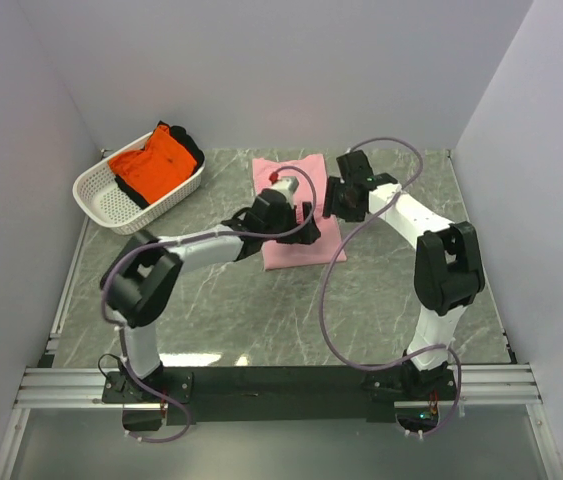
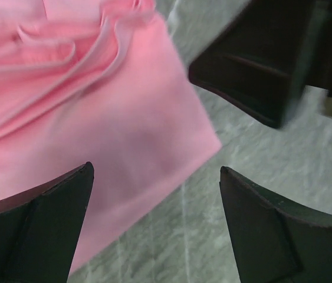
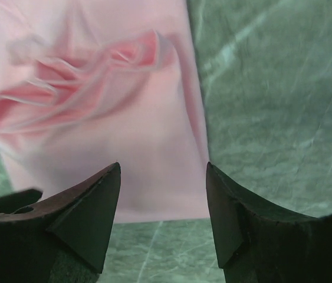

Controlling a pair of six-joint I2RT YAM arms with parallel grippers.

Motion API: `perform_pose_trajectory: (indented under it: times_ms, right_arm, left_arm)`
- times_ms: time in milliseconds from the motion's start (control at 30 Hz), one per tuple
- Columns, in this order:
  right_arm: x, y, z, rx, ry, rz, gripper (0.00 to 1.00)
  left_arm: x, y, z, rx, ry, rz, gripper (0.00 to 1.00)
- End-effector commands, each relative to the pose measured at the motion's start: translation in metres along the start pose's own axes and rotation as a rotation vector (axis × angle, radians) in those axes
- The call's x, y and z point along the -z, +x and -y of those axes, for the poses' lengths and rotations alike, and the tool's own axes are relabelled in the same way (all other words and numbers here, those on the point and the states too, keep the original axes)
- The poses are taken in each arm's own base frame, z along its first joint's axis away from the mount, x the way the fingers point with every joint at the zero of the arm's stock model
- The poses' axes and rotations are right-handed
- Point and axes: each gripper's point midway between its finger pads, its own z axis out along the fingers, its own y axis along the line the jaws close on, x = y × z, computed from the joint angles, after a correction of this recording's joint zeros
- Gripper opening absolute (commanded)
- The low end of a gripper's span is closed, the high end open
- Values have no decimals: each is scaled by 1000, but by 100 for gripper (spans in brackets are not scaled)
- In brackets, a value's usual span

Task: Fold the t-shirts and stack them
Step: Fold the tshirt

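Grey-green marbled stone covers the worktop (image 1: 261, 310), walled on three sides by pale panels. Its broadest bare stretch lies on the near side of both hands, toward the arm bases, with a narrower strip outboard of the right hand.

Next in size, the light pink soft-fabric t-shirt (image 1: 286, 178) lies flat as a folded oblong directly under both hands, at mid-worktop. In the top view the left arm crosses it and hides its middle.

Far off to the left hand's outer side, at the back corner, a white perforated plastic basket (image 1: 101, 195) holds the bright orange t-shirt (image 1: 156, 160), bunched among dark cloth (image 1: 189, 145) that is hard to make out.

The left hand (image 2: 157, 224) is spread wide and pinches nothing. One finger is over pink fabric and the other over bare stone, with the shirt's corner (image 2: 124, 130) between them.

The right hand (image 3: 163, 206) is likewise spread and empty. The shirt's straight side edge (image 3: 124, 147) runs away between its fingers, with rumpled folds farther on. Its dark, blurred bulk shows just beyond the left hand.

Whether either hand's fingertips touch the cloth cannot be told.
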Motion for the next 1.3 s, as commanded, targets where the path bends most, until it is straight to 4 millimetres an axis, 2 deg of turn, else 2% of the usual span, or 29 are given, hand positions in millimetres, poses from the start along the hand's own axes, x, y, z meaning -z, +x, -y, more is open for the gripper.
perform_pose_trajectory:
  times_ms: [0, 100, 200, 233, 300, 333, 367, 500, 600, 633, 733, 867, 900, 933, 1067, 1133, 1267]
  right_arm:
    - [10, 3, -2, -23, -22, 33, 66]
    - [13, 9, 0, -27, -20, 34, 66]
    - [19, 10, 3, -27, -19, 40, 66]
    - [20, 10, 3, -24, -21, 42, 67]
    - [24, 11, 2, -21, -28, 40, 66]
    - [26, 11, 0, -16, -34, 41, 67]
    - [26, 13, -2, -7, -38, 36, 66]
    - [28, 21, -20, 36, -66, 13, 67]
    - [21, 32, -30, 56, -81, -18, 66]
    - [19, 40, -39, 64, -104, -45, 66]
    - [13, 57, -61, 94, -149, -86, 67]
    - [3, 74, -86, 121, -204, -138, 67]
    - [3, 71, -94, 129, -213, -136, 66]
    - [-4, 77, -94, 135, -197, -162, 66]
    - [-18, 80, -107, 151, -196, -188, 66]
    - [-29, 83, -105, 150, -171, -206, 66]
    - [-40, 62, -105, 140, -101, -159, 66]
  left_arm:
    - [-24, 15, -1, 14, 37, -18, 93]
    - [-34, 26, -6, -1, 23, -34, 93]
    - [-36, 41, -15, -22, 3, -56, 93]
    - [-35, 53, -23, -28, -8, -77, 93]
    - [-29, 62, -25, -38, -2, -90, 92]
    - [-24, 78, -30, -50, -7, -111, 91]
    - [-20, 84, -32, -57, -6, -117, 90]
    - [1, 118, -46, -86, -18, -165, 89]
    - [11, 123, -44, -106, -5, -155, 89]
    - [15, 131, -46, -113, -9, -170, 89]
    - [24, 138, -46, -131, -12, -177, 89]
    - [32, 144, -45, -147, -15, -174, 89]
    - [33, 142, -44, -149, -19, -168, 90]
    - [35, 146, -44, -152, -16, -175, 89]
    - [41, 149, -44, -162, -22, -173, 89]
    - [44, 155, -45, -171, -29, -185, 89]
    - [50, 162, -46, -170, -32, -196, 89]
